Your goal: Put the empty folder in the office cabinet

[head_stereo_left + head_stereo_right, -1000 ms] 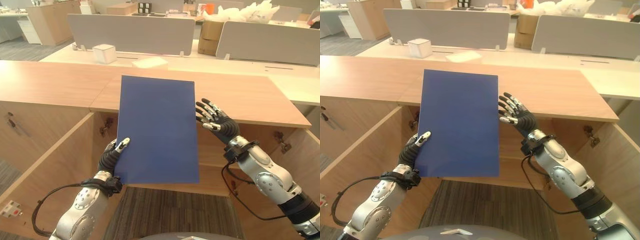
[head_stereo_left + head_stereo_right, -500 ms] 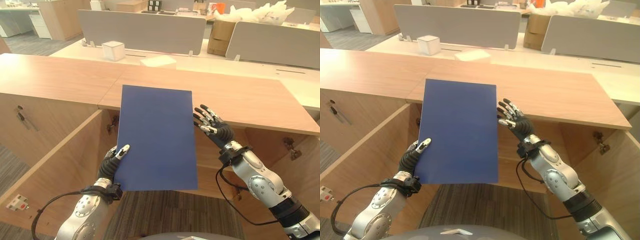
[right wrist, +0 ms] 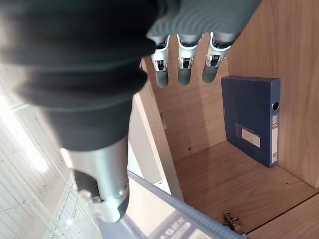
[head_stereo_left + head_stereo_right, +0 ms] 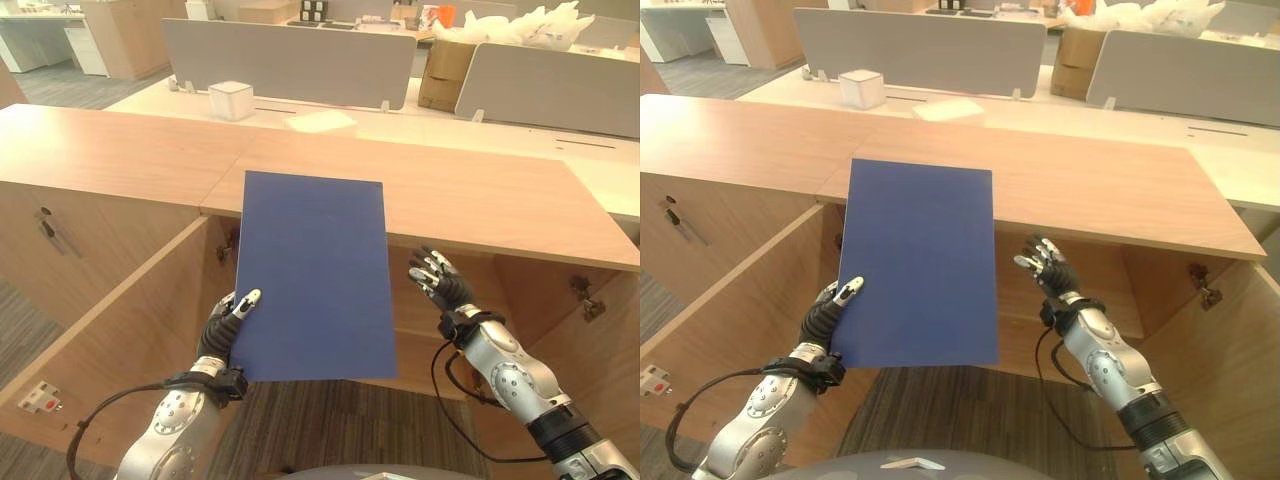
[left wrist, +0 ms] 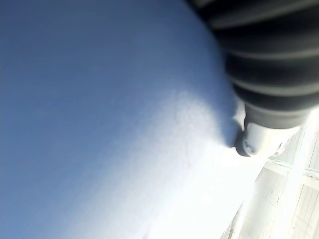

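One blue folder (image 4: 312, 277) stood upright in front of the open office cabinet (image 4: 470, 205), its top edge overlapping the wooden top. The left hand (image 4: 224, 320) pinched the folder's lower left corner, thumb on the near face, other digits behind the cover. The right hand (image 4: 437, 279) hovered apart from the folder's right edge, fingers (image 3: 184, 64) straight and holding nothing. Inside the cabinet a dark blue box file (image 3: 251, 119) stood upright against the wall on a shelf (image 3: 234, 184).
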